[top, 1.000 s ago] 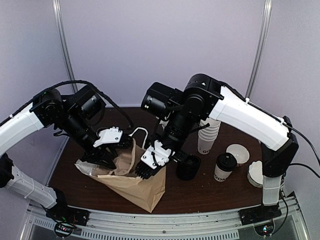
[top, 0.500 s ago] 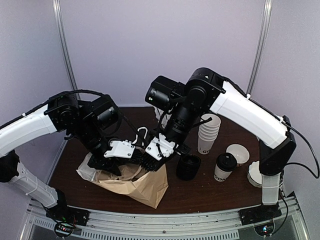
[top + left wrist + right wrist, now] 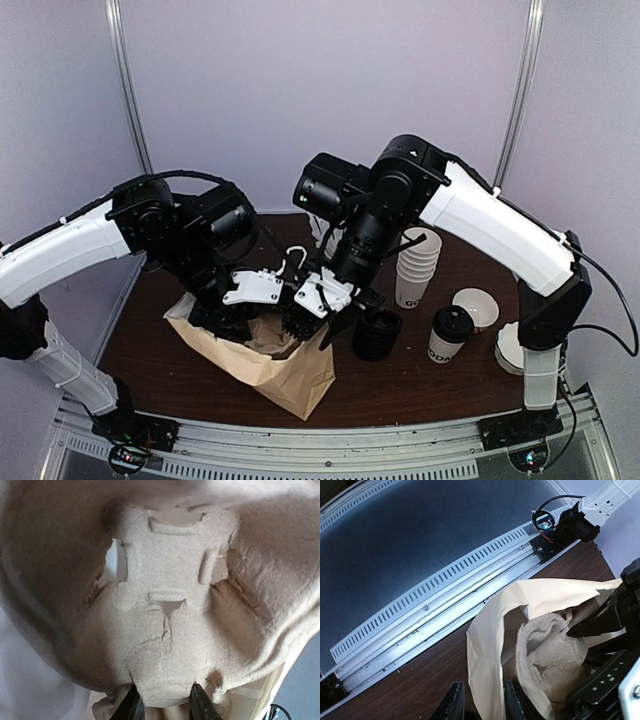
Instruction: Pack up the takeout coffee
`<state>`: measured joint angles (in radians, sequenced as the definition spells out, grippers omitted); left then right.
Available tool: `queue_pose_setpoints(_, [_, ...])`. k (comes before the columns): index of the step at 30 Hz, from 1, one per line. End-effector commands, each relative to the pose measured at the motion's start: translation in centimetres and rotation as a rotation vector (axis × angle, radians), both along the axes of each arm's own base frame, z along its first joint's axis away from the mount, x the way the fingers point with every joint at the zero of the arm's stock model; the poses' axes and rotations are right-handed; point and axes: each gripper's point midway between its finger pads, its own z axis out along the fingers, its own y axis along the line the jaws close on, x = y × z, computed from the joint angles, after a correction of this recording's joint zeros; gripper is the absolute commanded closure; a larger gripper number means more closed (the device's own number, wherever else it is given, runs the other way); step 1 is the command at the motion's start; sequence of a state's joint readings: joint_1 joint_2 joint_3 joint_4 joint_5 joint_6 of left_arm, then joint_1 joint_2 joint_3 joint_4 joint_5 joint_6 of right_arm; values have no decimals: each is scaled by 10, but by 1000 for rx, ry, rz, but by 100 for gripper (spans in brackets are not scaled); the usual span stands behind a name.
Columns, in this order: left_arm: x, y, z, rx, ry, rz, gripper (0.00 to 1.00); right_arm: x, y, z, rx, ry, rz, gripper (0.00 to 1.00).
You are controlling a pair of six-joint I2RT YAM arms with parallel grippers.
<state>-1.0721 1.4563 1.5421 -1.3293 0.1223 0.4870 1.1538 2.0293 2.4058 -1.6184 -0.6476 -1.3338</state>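
Takeout coffee [image 3: 450,335]: lidded and upright on your worktop [image 3: 400,385], right of centre, near the stack of lidless cups [image 3: 415,268] and outside the brown paper bag [image 3: 290,365]. Your left pincer [image 3: 165,706] is clamped on the edge of a pulp cup carrier [image 3: 170,580] inside that bag. Your right pincer [image 3: 484,702] stands slightly parted, its fingers astride the bag's rim, holding nothing.

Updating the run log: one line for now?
left gripper: shut on pulp carrier in bag | right gripper: open at bag rim | takeout coffee: untouched
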Motion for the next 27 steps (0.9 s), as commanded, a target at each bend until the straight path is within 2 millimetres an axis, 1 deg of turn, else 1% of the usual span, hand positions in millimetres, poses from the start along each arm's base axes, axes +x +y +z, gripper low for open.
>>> queue_pose_setpoints(1, [4,2,17,-22,-16,13,78,-8,-2,6,3,-6,-13,62])
queue_pose_setpoints(3, [6,4,11,1,-17,28,78,-9,-1,-2,-21,-27,-23,57])
queue_pose_setpoints(5, [6,6,7,16,-11,35,78,-11,-1,-8,-40,-44,-28,56])
queue_pose_setpoints(8, [8,3,15,-9,-4,67,78,-15,0,-10,-48,-53,-34,56])
queue_pose_setpoints(11, [7,1,26,-57,13,73,78,-17,3,-10,-52,-106,-43,56])
queue_pose_setpoints(14, [8,5,21,-40,26,86,78,-24,-2,-6,-57,-142,-22,54])
queue_pose_setpoints(15, [8,6,18,-33,33,92,77,-28,-2,-3,-49,-146,-14,53])
queue_pose_setpoints(17, [10,7,15,-27,48,119,77,-32,2,1,-32,-162,-19,43])
queue_pose_setpoints(19, [9,6,15,-28,64,120,77,-36,8,-2,-37,-192,-39,38])
queue_pose_setpoints(22, [9,3,17,-34,77,132,77,-26,24,-15,-56,-274,-126,35])
queue_pose_setpoints(24, [8,3,16,-31,86,138,77,-17,27,-23,-91,-329,-179,35])
queue_pose_setpoints(27, [6,4,12,-16,101,146,77,-8,26,-28,-120,-366,-238,36])
